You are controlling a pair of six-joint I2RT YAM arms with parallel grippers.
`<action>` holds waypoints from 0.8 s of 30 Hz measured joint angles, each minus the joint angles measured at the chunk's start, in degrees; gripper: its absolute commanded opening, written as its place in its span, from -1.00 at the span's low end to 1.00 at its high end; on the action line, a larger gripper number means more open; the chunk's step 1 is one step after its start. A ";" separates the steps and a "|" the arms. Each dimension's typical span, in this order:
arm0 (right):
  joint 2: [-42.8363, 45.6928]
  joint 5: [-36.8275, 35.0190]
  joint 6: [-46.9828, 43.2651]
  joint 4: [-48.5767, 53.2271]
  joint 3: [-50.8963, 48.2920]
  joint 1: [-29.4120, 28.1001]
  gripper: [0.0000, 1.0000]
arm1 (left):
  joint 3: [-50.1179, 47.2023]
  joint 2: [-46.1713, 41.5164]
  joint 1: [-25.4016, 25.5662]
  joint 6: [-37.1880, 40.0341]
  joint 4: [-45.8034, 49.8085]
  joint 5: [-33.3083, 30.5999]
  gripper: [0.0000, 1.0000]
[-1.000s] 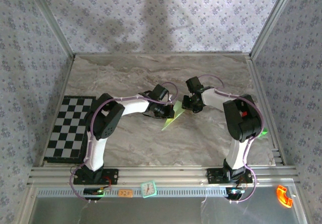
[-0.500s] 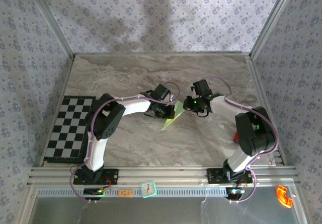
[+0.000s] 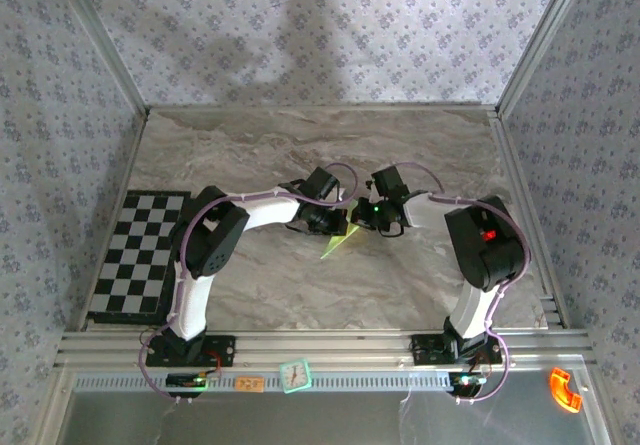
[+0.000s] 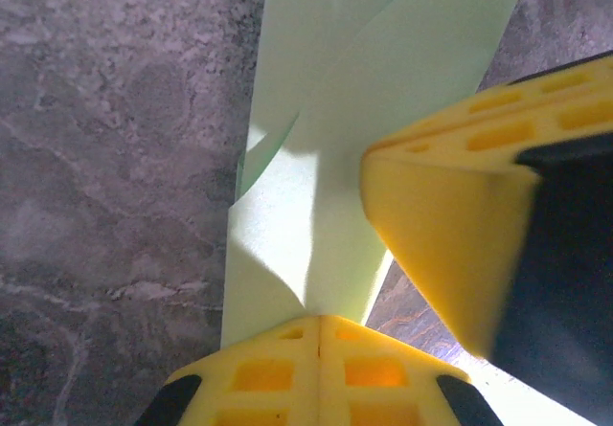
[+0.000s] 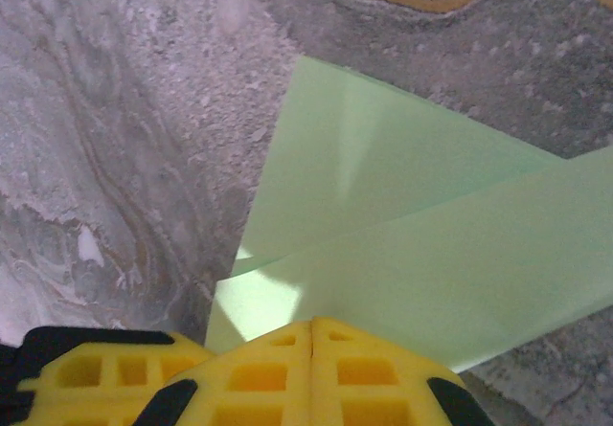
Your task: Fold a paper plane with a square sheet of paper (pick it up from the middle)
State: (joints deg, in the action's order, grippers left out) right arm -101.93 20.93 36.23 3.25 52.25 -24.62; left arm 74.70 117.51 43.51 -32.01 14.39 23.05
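Observation:
The square sheet of paper [image 3: 336, 243] is pale green and folded into a narrow pointed shape with overlapping layers. It sits mid-table between the two arms. My left gripper [image 3: 336, 225] is shut on its left part. In the left wrist view the yellow fingertips [image 4: 287, 349] meet on the paper [image 4: 316, 196], and a yellow finger of the right gripper [image 4: 450, 244] crosses in from the right. My right gripper [image 3: 363, 216] is shut on the sheet's upper end. Its jaws [image 5: 313, 324] pinch the layered paper [image 5: 421, 225] edge.
A black-and-white checkered mat [image 3: 140, 255] lies at the left edge of the marble table [image 3: 300, 145]. Aluminium rails [image 3: 330, 345] run along the front, with a small clock [image 3: 296, 375] and an orange piece [image 3: 565, 390] below them. Patterned walls close in three sides.
The right gripper swung left and in onto the paper's upper end and closed on it. The left gripper kept its hold and barely moved.

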 measured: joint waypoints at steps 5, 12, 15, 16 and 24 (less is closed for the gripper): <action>-0.61 1.75 0.66 -3.13 -1.49 1.20 -0.99 | 0.00 0.00 0.02 0.02 0.24 -0.13 -1.00; -0.61 8.02 0.66 -9.81 -5.66 5.42 -0.98 | -0.87 0.00 0.13 -0.09 -1.14 -0.13 -1.00; -0.66 9.62 0.66 -10.54 -6.16 8.55 -0.97 | -1.68 -0.09 0.24 -0.42 -2.58 -0.13 -1.00; -0.79 9.86 0.66 -10.60 -6.14 9.86 -0.97 | -1.90 -0.11 0.24 -0.46 -2.86 -0.11 -1.00; -2.62 12.59 0.66 -9.55 -4.24 16.28 -0.97 | -2.38 -0.15 0.33 -0.61 -4.13 0.09 -1.00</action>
State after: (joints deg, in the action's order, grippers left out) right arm -104.55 33.52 36.88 -6.31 48.01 -8.34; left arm 72.31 117.36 43.83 -32.62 10.26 23.14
